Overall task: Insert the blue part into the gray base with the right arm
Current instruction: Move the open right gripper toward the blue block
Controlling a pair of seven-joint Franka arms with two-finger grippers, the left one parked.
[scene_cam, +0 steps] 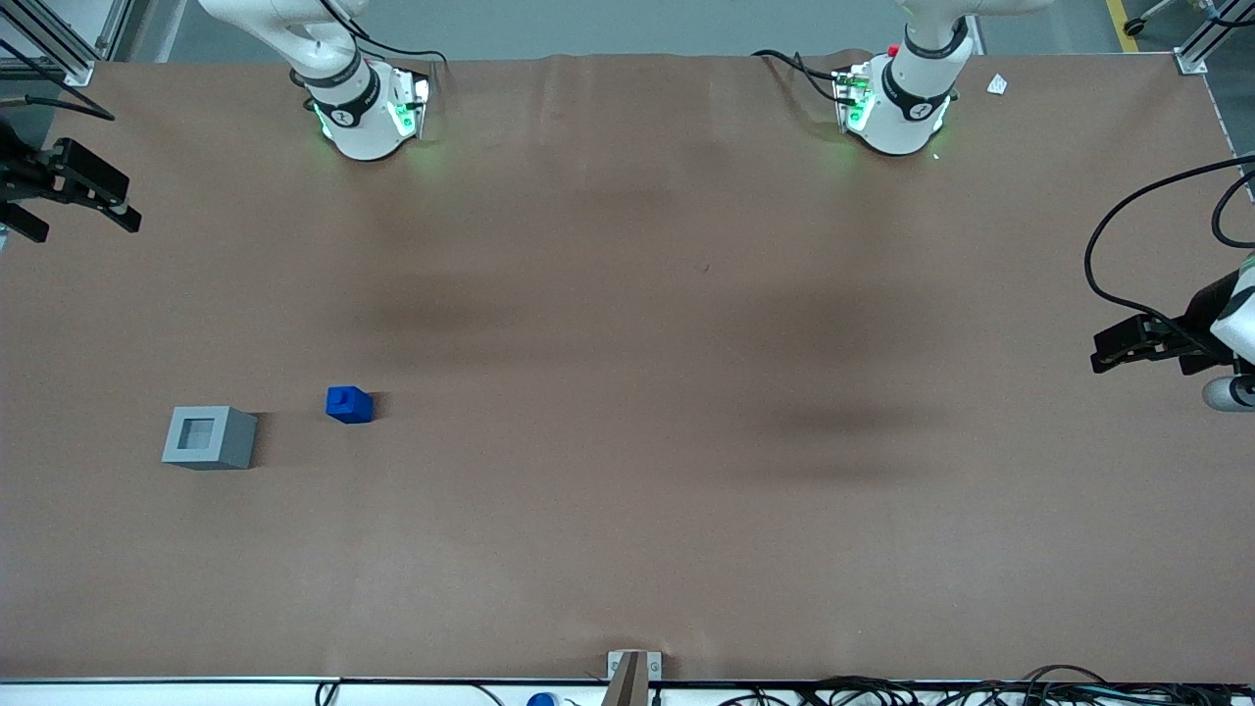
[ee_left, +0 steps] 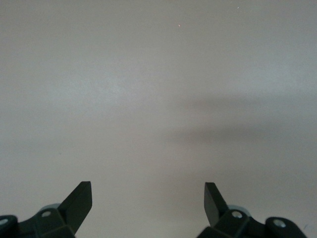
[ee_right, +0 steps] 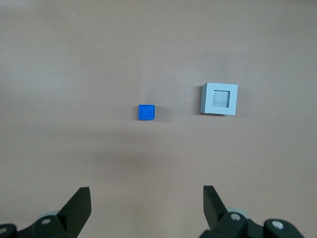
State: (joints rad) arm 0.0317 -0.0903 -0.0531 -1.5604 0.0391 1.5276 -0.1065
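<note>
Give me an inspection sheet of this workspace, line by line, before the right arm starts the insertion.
Surface: brown table, flat, with soft shadows and a crease along the edge by the arm mounts.
Job's things: blue part upright on the table, stub on top; gray base beside it, apart, recess upward and empty.
Clutter: a small white scrap on the table near the parked arm's mount.
Grippers: right arm's pincer open, empty, raised over the working arm's end of the table, above both blocks and touching neither.
Cables: bundle along the table edge nearest the front camera; black leads at both arm mounts.
Surroundings: aluminium frame posts at the corners, grey floor.
</note>
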